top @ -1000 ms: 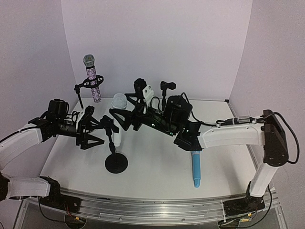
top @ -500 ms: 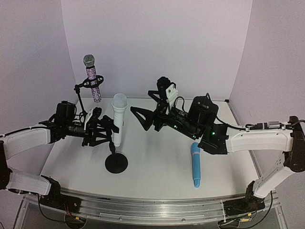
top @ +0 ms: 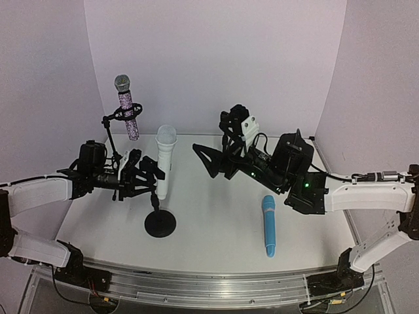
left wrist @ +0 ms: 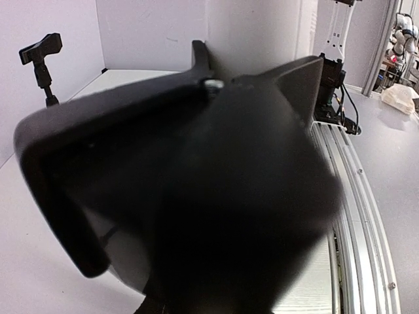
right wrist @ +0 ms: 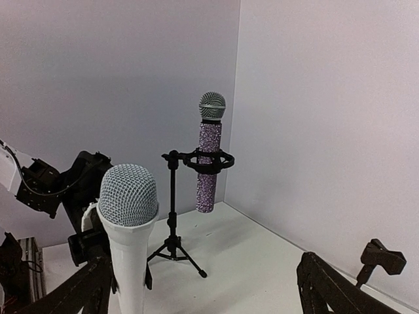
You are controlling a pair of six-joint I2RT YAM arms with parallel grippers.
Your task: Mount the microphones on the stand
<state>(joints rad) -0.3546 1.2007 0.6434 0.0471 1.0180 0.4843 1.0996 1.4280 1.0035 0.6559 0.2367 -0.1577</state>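
The white microphone (top: 163,160) stands upright in the clip of the round-base stand (top: 159,224). My left gripper (top: 145,173) sits just left of it, shut on that stand's clip; in the left wrist view only a black blur fills the middle. The purple-glitter microphone (top: 128,112) hangs in the ring of the tripod stand (right wrist: 172,216) at the back left. Flat on the table at the right lies the light blue microphone (top: 268,226). My right gripper (top: 213,162) hovers open to the right of the white microphone (right wrist: 127,229), with nothing between its fingers (right wrist: 327,288).
An empty black clip stand (left wrist: 40,53) stands near the back wall and shows again at the lower right (right wrist: 383,258) of the right wrist view. White walls close the table (top: 216,216) at the back and both sides. A metal rail (top: 209,288) runs along the near edge.
My left gripper moved right to the stand's clip and went from wide open to shut. My right arm drew back to the right, away from the white microphone, still open.
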